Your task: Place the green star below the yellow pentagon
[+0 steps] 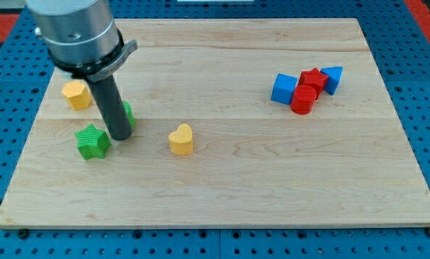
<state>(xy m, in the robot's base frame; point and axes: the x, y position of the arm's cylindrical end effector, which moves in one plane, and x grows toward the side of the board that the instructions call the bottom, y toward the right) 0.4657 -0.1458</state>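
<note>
My end effector is a plain dark rod with nothing to open or close, so it grips nothing; my tip (120, 137) rests on the wooden surface (236, 187) just to the view's right of the green star (92, 141), close beside it, though I cannot tell whether it touches. The star lies near the view's left edge, below the yellow pentagon (76, 94) and slightly to its right. Behind my rod a second green block (129, 114) peeks out, its shape mostly hidden. The star looks like a small, rigid, light piece, so I judge it will slide easily on the smooth wood and will not deform, but its points mean an off-centre push would likely spin it rather than move it straight. Since I can only push, I would press against a flat notch between two arms, in line with its middle, with short gentle strokes. The yellow heart (181, 139) sits to the view's right of my rod, well apart from the far cluster of blue and red blocks (306, 88).
</note>
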